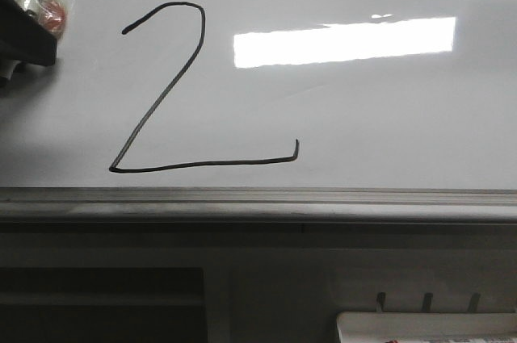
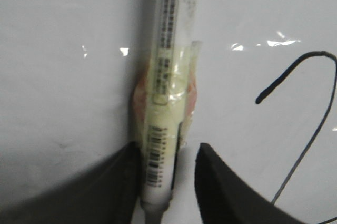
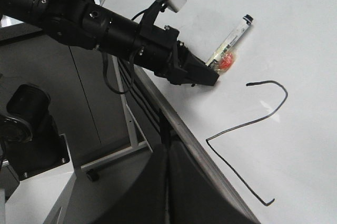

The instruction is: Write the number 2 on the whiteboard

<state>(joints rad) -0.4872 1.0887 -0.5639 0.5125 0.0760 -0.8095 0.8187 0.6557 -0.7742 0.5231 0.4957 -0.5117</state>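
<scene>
The number 2 (image 1: 202, 164) is drawn in thin black line on the whiteboard (image 1: 363, 117), with a curved top, a long diagonal and a flat base ending in a small upturned tick. It also shows in the right wrist view (image 3: 234, 170), and its top curve shows in the left wrist view (image 2: 284, 76). My left gripper (image 2: 168, 153) is at the board's upper left, left of the figure's top. A white taped marker (image 2: 168, 50) lies between its jaws. One finger touches the marker and the other stands apart. My right gripper (image 3: 168, 182) is shut and empty, off the board below its rail.
A grey metal rail (image 1: 258, 202) runs along the board's near edge. Below it are a dark cabinet panel (image 1: 105, 294) and a white tray (image 1: 428, 327) at the lower right. The left arm (image 3: 105, 23) reaches over the rail, above a metal frame leg (image 3: 126, 124).
</scene>
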